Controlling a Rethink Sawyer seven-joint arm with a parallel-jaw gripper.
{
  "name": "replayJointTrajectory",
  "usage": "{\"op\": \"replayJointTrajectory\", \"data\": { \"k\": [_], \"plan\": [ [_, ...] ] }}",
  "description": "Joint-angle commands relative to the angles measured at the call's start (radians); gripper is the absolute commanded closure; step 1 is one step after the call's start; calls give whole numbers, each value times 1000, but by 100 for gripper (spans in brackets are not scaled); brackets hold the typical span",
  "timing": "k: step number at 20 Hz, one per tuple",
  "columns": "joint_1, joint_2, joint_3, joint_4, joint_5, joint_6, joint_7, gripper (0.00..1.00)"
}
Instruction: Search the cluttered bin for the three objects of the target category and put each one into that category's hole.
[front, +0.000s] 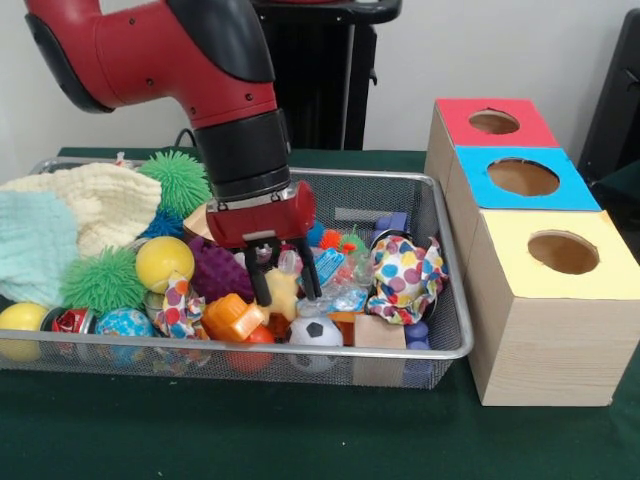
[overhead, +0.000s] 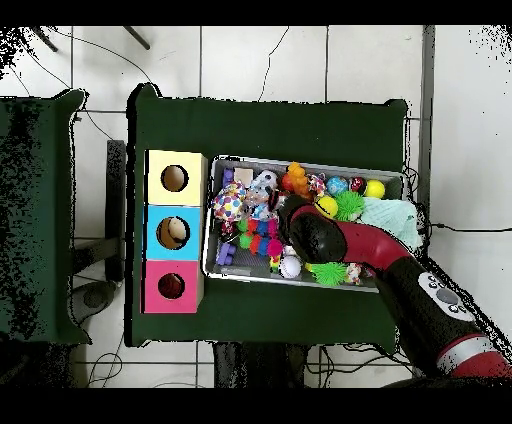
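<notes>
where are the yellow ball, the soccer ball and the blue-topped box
yellow ball (front: 164, 263), front view, middle of its face
soccer ball (front: 315, 331), front view, its front by the black patch
blue-topped box (front: 575, 192), front view, bare blue top right of the hole

We note the arm (front: 170, 55): glossy red shell with black joint sections and a black cylindrical wrist (front: 245, 155). A red block carries the gripper (front: 284, 282), which has two thin black fingers (front: 260, 285). Overhead, grey round buttons (overhead: 447, 297) and a silver band show near the base.
</notes>
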Motion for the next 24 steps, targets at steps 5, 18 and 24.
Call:
{"op": "replayJointTrajectory", "data": {
  "k": [5, 18, 24],
  "plan": [
    [-7, 111, 71, -51, -86, 111, -116, 0],
    [35, 86, 7, -65, -139, 136, -121, 0],
    [68, 40, -39, -50, -167, 115, -79, 0]
  ]
}}
